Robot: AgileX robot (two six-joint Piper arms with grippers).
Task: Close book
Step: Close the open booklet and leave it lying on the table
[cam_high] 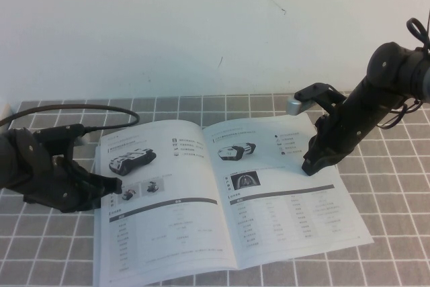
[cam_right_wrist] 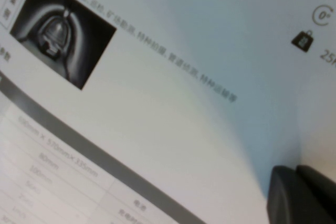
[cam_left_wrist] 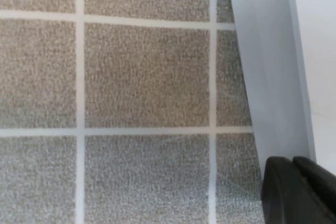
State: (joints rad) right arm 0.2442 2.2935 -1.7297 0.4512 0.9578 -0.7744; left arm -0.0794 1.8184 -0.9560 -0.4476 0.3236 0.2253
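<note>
Light, floppy manual (cam_high: 191,233) lies open on the tabletop (cam_high: 396,260), probably best lifted at its left page edge, beside the closed left hand (cam_high: 114,186). The closed right hand (cam_high: 311,166) rests on the right page.

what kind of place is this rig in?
Likely a lab test bench: grey grid-patterned mat, bare white wall, open book; left gripper at the book's left edge, right gripper on its right page.

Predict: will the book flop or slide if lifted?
Probably floppy: the book looks thin, pages bowing near the spine. Likely light, so it may slide. Left gripper is at its left edge, right gripper over its right page.
</note>
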